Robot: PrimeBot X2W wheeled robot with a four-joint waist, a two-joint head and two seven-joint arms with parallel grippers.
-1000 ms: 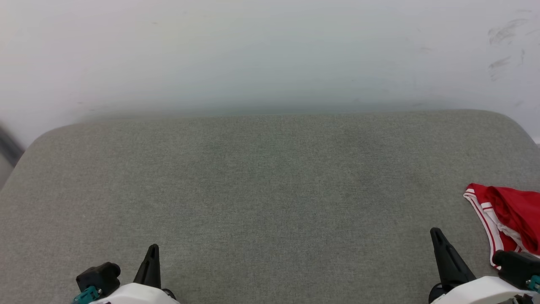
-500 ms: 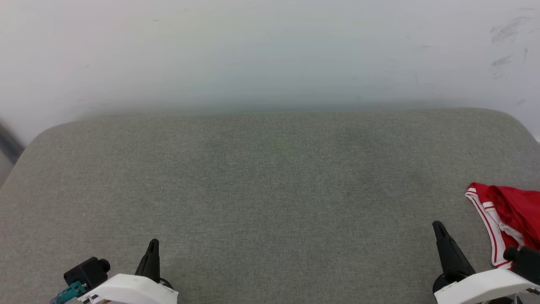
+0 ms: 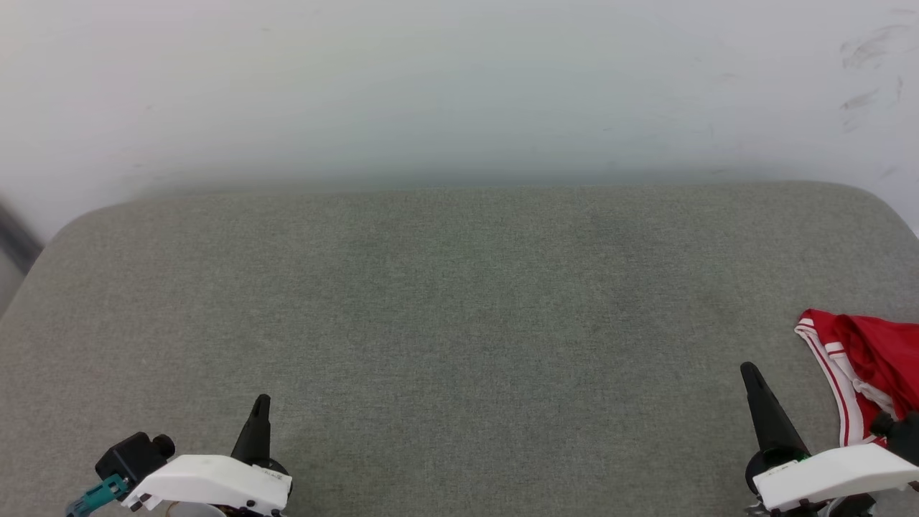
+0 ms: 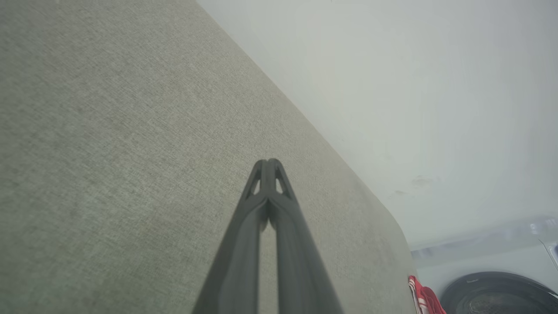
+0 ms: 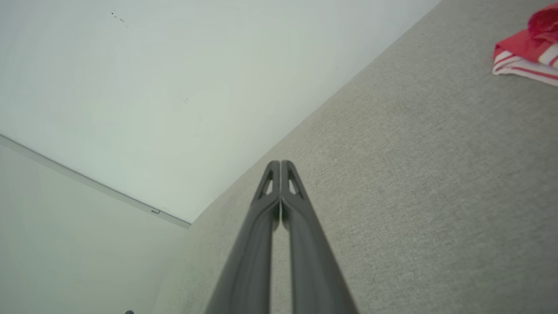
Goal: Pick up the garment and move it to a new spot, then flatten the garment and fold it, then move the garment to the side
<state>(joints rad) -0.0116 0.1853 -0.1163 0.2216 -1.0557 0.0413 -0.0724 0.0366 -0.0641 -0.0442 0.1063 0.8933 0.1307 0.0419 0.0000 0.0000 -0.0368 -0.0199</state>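
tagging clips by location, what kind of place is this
Probably a laundry or garment-folding area indoors: a grey fabric-covered table against a white wall, a red garment on it, and what looks like a washing machine door beyond.

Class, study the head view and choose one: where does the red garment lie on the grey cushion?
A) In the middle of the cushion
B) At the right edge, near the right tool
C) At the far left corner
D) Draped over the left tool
B: the garment lies bunched at the right edge of the grey cushion, just to the right of the shut right tool.
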